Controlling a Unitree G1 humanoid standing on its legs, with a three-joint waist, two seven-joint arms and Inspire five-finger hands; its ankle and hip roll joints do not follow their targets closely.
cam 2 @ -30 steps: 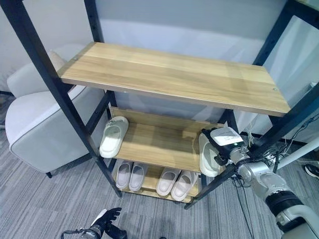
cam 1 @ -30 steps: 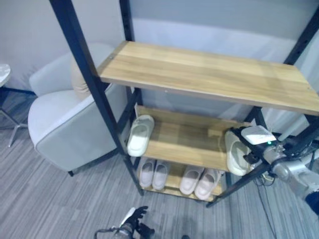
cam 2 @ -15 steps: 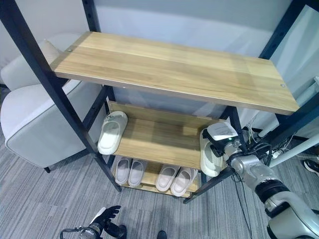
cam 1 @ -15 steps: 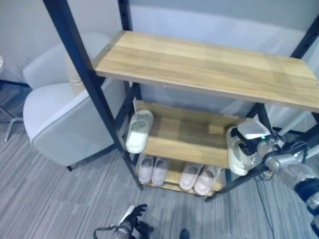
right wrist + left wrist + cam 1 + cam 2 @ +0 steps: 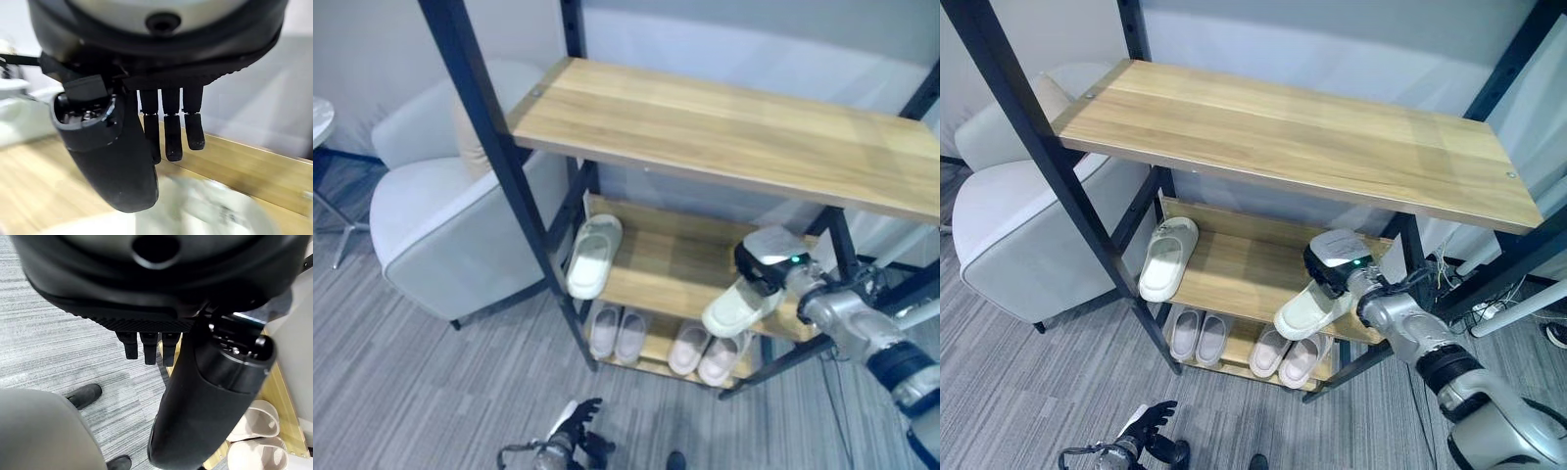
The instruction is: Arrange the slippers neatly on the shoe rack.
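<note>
Swinging leftward since a second ago, the right hand [image 5: 1337, 262] has carried the cream slipper [image 5: 1307, 311] from the middle shelf's right end toward its centre, toe now tipped down over the near edge; its fingers look curled around the slipper's heel; the shoe rack [image 5: 724, 127] holds another slipper [image 5: 590, 257] at the shelf's left end, two pairs [image 5: 666, 343] on the bottom shelf; the left hand [image 5: 576, 431] hangs low over the floor, fingers loosely straight; a grey armchair [image 5: 450, 225] sits left.
</note>
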